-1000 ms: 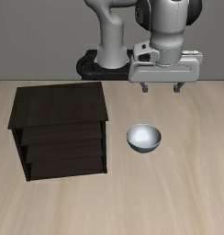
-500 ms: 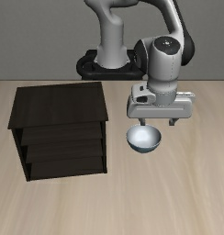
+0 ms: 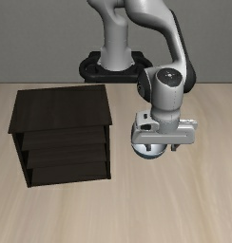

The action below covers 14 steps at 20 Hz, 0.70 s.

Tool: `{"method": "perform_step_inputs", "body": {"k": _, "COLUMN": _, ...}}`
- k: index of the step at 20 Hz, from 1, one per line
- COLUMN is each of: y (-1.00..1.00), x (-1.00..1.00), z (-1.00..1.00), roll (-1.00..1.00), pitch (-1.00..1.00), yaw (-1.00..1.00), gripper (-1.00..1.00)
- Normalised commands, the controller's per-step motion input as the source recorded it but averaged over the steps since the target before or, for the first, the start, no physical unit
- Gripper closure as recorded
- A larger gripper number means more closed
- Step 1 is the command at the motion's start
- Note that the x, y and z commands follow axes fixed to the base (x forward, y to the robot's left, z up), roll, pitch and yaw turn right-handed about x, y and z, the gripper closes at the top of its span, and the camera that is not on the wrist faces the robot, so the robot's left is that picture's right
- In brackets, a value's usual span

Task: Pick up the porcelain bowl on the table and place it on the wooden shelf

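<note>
The porcelain bowl (image 3: 146, 153), pale and glossy, sits on the table to the right of the dark wooden shelf (image 3: 63, 131). My gripper (image 3: 160, 145) has come down right over the bowl and covers most of it, so just the bowl's front part shows beneath the hand. The fingers (image 3: 178, 146) stand wide apart and open, one over the bowl's inside and the other toward its right side. Whether either finger touches the bowl is hidden by the hand.
The shelf has a flat top and several open tiers facing forward; it stands close to the bowl's left. The robot's base (image 3: 113, 65) is at the back. Light wooden tabletop (image 3: 184, 209) stretches in front and to the right.
The arm has dropped steadily from high above the table to the bowl, shifting slightly forward. The bowl has stayed where it was, and the fingers have remained spread.
</note>
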Motion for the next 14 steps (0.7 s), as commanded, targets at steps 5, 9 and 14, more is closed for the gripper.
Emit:
{"method": "perform_step_inputs", "body": {"k": 5, "y": 0.0, "x": 0.0, "z": 0.0, "roll": 0.0, "pitch": 0.0, "yaw": 0.0, "gripper": 1.0}}
{"method": "perform_step_inputs", "body": {"k": 9, "y": 0.0, "x": 0.0, "z": 0.0, "roll": 0.0, "pitch": 0.0, "yaw": 0.0, "gripper": 1.0}}
{"method": "perform_step_inputs", "body": {"k": 14, "y": 0.0, "x": 0.0, "z": 0.8, "roll": 0.0, "pitch": 0.0, "yaw": 0.0, "gripper": 1.0}}
